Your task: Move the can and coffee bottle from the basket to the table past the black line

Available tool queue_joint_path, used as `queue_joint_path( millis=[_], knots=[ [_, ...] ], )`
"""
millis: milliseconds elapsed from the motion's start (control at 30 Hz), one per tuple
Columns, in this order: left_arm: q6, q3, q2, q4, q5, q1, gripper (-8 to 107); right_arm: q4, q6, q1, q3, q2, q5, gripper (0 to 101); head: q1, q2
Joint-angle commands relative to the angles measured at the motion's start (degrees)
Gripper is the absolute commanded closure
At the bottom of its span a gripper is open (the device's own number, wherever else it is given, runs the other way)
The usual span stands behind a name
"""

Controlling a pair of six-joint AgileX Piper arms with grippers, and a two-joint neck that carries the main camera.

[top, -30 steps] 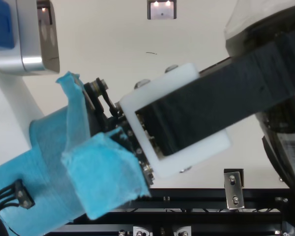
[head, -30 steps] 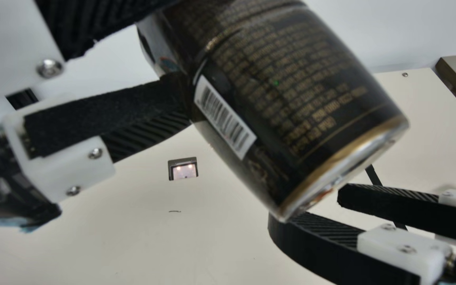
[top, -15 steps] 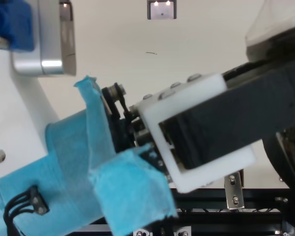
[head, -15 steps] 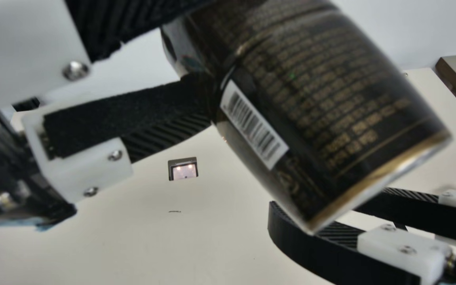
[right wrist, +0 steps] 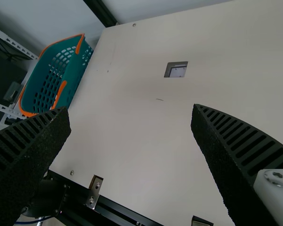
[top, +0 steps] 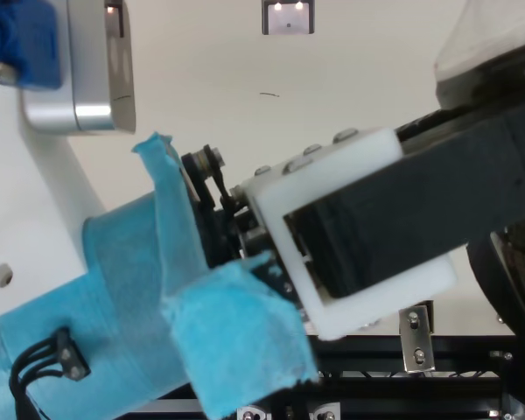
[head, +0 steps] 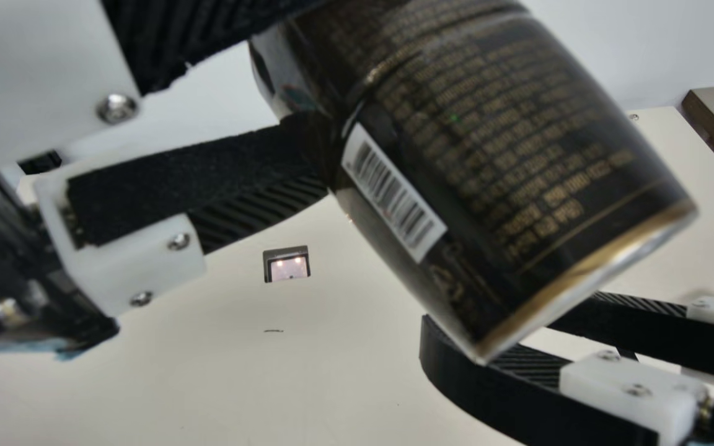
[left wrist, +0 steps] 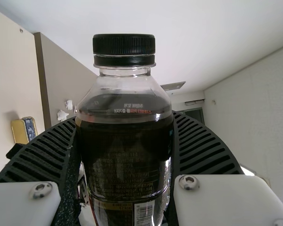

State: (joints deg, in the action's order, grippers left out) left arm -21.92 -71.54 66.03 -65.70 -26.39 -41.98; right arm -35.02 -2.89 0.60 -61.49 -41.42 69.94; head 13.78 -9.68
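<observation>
Got the coffee bottle (left wrist: 126,150) clamped, tilted, between the jaws of the left gripper (left wrist: 125,120), plus the right gripper (right wrist: 129,109) spread wide around nothing. Could clip the right jaws if swung low, or slip from smooth, curved sides tbh.

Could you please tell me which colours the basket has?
Teal, with an orange rim; the basket shows best in the right wrist view.

Dark coffee bottle (head: 493,155) with gold print (head: 571,179) and black-and-white striped barcode (head: 394,192), cream table (head: 239,384), orange-rimmed teal basket (right wrist: 77,68)
</observation>
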Motion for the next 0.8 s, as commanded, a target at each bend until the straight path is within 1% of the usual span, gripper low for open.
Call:
queue_joint_path(
  millis=[0,300,767],
  knots=[
    [0.00,0.00,0.00,0.00,0.00,0.00,89,0.00,0.00,0.00,0.00,0.00,0.00,0,-0.04,2.54],
    [0.00,0.00,0.00,0.00,0.00,0.00,89,0.00,0.00,0.00,0.00,0.00,0.00,0,0.09,15.81],
    [0.00,0.00,0.00,0.00,0.00,0.00,89,0.00,0.00,0.00,0.00,0.00,0.00,0,0.09,15.81]
  ],
)
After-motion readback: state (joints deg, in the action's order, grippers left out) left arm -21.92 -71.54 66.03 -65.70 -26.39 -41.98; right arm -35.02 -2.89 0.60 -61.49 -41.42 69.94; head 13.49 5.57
